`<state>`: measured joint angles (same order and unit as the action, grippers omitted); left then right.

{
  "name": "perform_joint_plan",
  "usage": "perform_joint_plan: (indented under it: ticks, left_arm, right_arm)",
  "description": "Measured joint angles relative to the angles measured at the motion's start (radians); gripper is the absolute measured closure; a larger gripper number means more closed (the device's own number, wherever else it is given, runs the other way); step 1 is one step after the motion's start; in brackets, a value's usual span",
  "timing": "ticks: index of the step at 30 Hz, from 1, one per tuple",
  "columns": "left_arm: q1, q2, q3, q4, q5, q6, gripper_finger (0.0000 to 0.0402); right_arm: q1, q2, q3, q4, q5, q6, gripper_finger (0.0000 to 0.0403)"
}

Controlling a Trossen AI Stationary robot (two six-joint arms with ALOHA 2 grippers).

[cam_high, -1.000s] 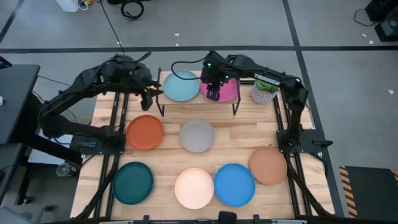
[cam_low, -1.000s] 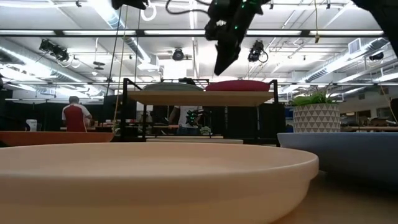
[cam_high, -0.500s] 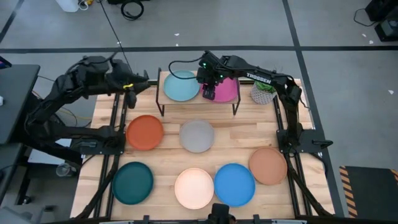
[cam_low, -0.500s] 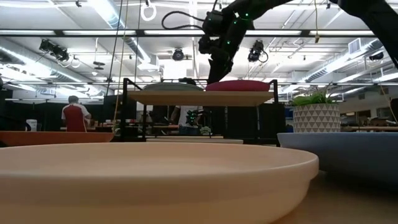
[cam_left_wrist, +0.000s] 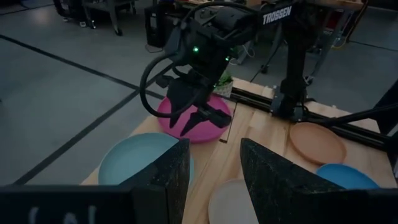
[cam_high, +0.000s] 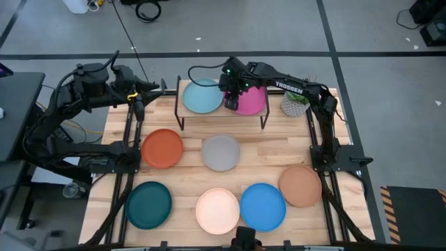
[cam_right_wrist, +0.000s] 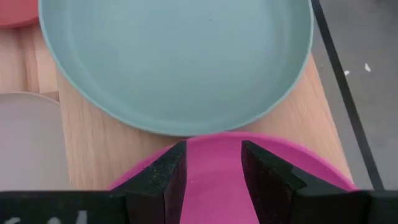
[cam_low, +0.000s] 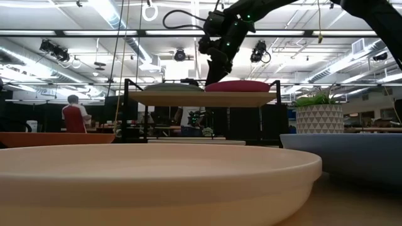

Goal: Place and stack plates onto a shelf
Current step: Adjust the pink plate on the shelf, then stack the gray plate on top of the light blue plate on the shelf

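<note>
The shelf stands at the far middle of the table. A light blue plate lies on its left half and a magenta plate on its right half. My right gripper points down at the magenta plate's left rim, fingers a little apart. My left gripper is open and empty, drawn back at the far left, beyond the shelf's left end. The orange, grey, dark teal, cream, bright blue and tan-brown plates lie flat on the table. My right gripper comes from above, pointing down. Its fingertips stand at the magenta plate's rim on the side nearest the light blue plate. I cannot tell whether they touch it. The plate lies flat on the shelf top.
A potted plant in a white pot stands right of the shelf. Black frame rails run along the table's left and right sides. A person stands in the room far behind the table.
My left gripper has drawn back from the shelf's left end toward the table's far left corner. My right gripper has come down from above the magenta plate to its left rim and shifted a little toward the light blue plate.
</note>
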<state>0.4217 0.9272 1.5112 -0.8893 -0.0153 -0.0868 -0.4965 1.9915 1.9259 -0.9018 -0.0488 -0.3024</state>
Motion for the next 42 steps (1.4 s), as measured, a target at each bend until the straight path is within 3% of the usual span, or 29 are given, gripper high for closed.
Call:
perform_joint_plan:
  ticks: [4, 9, 15, 26, 34, 42]
  left_arm:
    - [0.0, 0.004, 0.0, -0.007, 0.046, -0.012, 0.0253]
    - [-0.009, 0.021, 0.0, -0.038, 0.18, -0.039, 0.0253]
    - [-0.15, 0.097, -0.047, -0.136, 0.196, -0.036, 0.0253]
    - [-0.374, 0.307, -0.328, 0.191, 0.197, -0.041, 0.0253]
    - [-0.451, 0.566, -0.343, 0.301, 0.246, 0.051, 0.0253]
    - [-0.501, 0.768, -0.342, 0.41, 0.253, 0.105, 0.0253]
  right_arm:
    - [0.0, -0.03, 0.0, -0.027, 0.003, 0.044, 0.0245]
    - [0.02, -0.158, 0.0, -0.081, 0.003, 0.096, 0.0245]
    - [0.081, -0.325, 0.0, -0.173, 0.067, 0.166, 0.0245]
    - [0.204, -0.503, 0.0, -0.317, 0.139, 0.308, 0.0245]
    - [0.275, -0.567, 0.0, -0.337, 0.21, 0.311, 0.0245]
    - [0.28, -0.572, 0.0, -0.379, 0.214, 0.31, 0.0245]
